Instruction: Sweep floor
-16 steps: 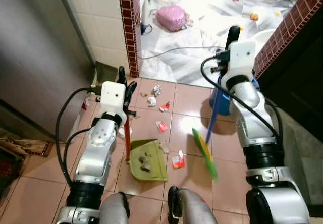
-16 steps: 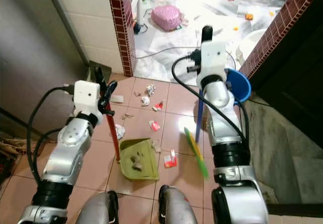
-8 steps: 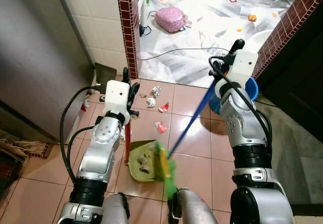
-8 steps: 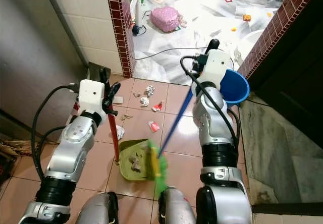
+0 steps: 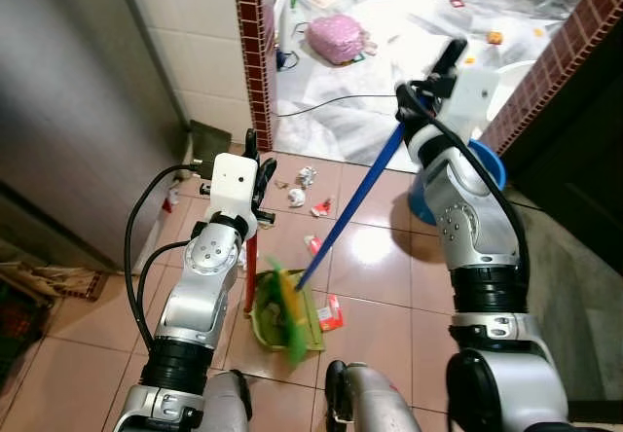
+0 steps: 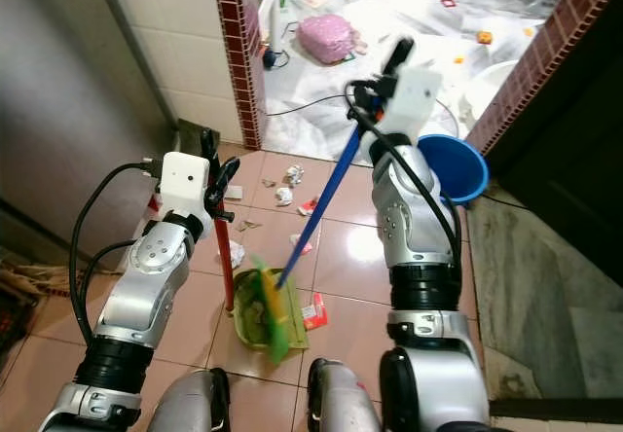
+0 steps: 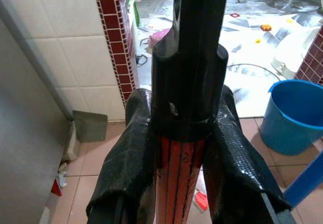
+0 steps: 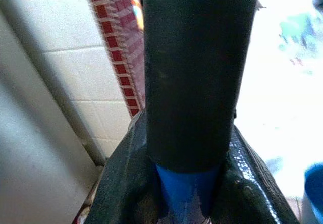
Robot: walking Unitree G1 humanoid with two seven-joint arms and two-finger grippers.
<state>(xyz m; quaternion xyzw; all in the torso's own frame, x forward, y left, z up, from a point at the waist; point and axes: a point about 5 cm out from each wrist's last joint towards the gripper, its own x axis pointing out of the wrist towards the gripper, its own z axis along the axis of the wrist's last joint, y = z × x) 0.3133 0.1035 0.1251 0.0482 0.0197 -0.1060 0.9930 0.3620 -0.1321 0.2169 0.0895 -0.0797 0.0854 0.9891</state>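
Our left tool [image 7: 184, 148] is clenched on the red dustpan handle [image 6: 225, 262], bracing the green plastic dustpan [image 5: 268, 313] flat on the tiled floor [image 5: 375, 257]. Our right tool [image 8: 189, 183] grips the blue broom handle [image 5: 352, 208], angling green bristles [image 5: 290, 307] into the pan; paper scraps [image 5: 297, 197] lie beyond.

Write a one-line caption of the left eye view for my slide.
Right gripper angles blue-handled green broom into green dustpan; left gripper holds its red handle.

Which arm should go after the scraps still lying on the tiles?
Likely the right. Its gripper holds the blue broom, whose green head sits at the dustpan. The left gripper only steadies the dustpan's red handle. Scraps lie ahead.
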